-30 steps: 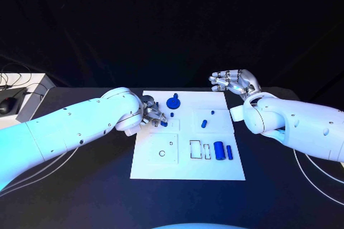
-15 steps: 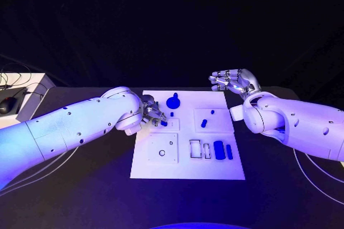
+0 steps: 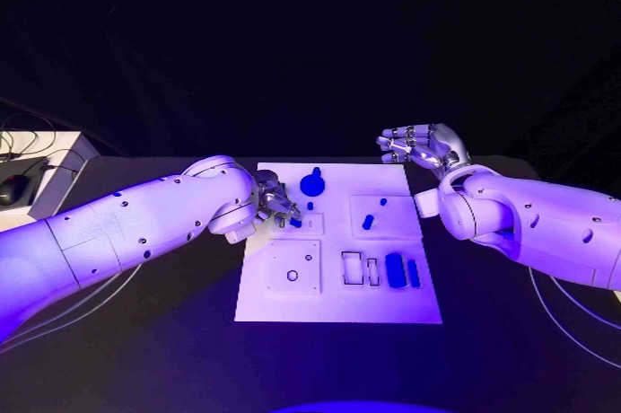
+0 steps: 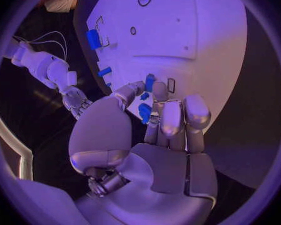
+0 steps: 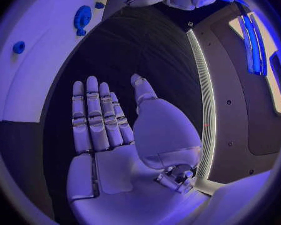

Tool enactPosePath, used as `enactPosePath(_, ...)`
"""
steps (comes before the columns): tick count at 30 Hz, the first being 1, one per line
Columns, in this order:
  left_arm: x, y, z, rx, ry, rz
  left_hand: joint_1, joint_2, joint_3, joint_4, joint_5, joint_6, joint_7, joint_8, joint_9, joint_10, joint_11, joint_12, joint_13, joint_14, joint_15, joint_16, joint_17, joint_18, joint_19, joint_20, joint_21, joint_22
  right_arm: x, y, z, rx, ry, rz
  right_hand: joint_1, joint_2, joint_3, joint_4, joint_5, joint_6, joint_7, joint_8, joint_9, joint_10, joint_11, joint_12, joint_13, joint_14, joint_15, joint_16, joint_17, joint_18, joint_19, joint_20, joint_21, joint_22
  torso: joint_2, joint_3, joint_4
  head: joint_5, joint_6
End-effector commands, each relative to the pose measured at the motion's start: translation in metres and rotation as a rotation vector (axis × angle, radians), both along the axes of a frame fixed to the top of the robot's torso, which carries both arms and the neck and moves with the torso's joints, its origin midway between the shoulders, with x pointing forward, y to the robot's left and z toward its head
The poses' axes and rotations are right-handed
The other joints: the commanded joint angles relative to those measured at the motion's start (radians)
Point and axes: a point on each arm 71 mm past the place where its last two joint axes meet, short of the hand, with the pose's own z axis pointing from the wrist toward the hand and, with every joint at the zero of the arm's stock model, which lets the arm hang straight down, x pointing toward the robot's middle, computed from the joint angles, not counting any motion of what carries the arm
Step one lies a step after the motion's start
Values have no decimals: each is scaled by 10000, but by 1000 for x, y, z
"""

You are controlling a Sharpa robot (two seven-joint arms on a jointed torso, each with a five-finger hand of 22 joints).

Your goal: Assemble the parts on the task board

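Two bulky, smooth white plastic arms [image 3: 129, 229] are seen, dotted with small dark screw holes. Each is ended by a silver metal segmented hand [image 3: 421, 145], and thin white cables [image 3: 570, 319] are trailed beneath each arm.

The right hand [image 5: 109, 145] is held raised and empty, its fingers [image 5: 93, 112] bent and close together, the thumb apart, over the dark worktop [image 5: 147, 50]. Beyond the fingertips lies the white task board [image 5: 34, 60], apart from the hand. On the board a round blue part [image 5: 82, 18] sits near its edge; a smaller blue part [image 5: 18, 47] lies further in.
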Motion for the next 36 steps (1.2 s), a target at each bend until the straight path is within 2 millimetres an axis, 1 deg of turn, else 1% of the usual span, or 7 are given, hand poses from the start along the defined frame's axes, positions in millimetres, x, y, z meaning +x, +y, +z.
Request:
enactPosePath(1,-2,-3,-2,-13,109,-128,196,123,69,-246,-38,576,-507,-75,122,165,-208,24,58,-11,-79,51,-2,-131,8,-74,-51,28,0,2,0,19,-67,184,-29,-26,30,29,55,-79,-19,-47,-6,-89,1,-43,-10,-75,9,33,-14,-141,-57,-3,31,-8,-3,-5,0,-7,-2)
enactPosePath(7,-2,-3,-2,-46,87,-93,279,129,-370,20,-57,675,-552,-167,175,145,-222,31,110,-12,-90,68,-10,-151,23,-97,-78,69,0,2,0,19,-71,183,-19,-27,41,20,58,-86,-15,-48,-6,-94,4,-46,-10,-82,11,28,-17,-141,-68,0,55,-51,1,-9,3,-18,-1)
enactPosePath(25,-1,-3,-3,-41,168,-72,217,172,-421,208,-51,723,-574,-171,284,153,-231,11,138,-8,-99,99,1,-168,40,-114,-94,100,0,2,0,19,-69,188,-22,-26,53,14,57,-90,-13,-47,-6,-99,6,-48,-10,-87,14,27,-18,-141,-81,4,76,-93,-4,-5,-3,-24,-13)
enactPosePath(28,-1,-3,-3,-90,239,-75,269,173,-198,129,-32,702,-551,-196,330,163,-222,-15,147,-11,-96,109,1,-181,49,-117,-94,131,0,2,0,18,-67,185,-22,-26,53,14,57,-90,-13,-47,-6,-99,6,-48,-10,-87,14,27,-18,-141,-81,4,76,-93,-5,-7,7,-26,-19)
enactPosePath(32,-2,-5,-4,-205,342,-70,319,189,398,-132,33,658,-473,-202,406,182,-201,-80,133,-14,-84,115,5,-176,58,-98,-89,172,0,2,0,19,-66,190,-22,-26,53,14,57,-90,-13,-47,-6,-99,6,-48,-10,-87,14,27,-18,-141,-81,4,76,-93,-5,-4,-4,-24,-20)
enactPosePath(34,-2,-5,-4,-292,396,-58,187,180,692,-273,41,649,-459,-176,485,207,-188,-114,129,-14,-74,120,8,-166,48,-81,-102,180,0,2,0,20,-66,192,-22,-26,53,14,57,-90,-13,-47,-6,-99,6,-48,-10,-87,14,27,-18,-141,-81,4,76,-93,-2,-7,-6,-26,-19)
enactPosePath(36,-2,-6,-3,-403,438,-27,114,221,791,-394,76,656,-458,-162,549,232,-197,-130,144,-7,-68,136,22,-165,54,-77,-100,204,0,2,0,21,-65,196,-22,-26,53,14,57,-90,-13,-47,-6,-99,6,-48,-10,-87,14,27,-18,-141,-81,4,76,-93,0,-8,-4,-39,-15)
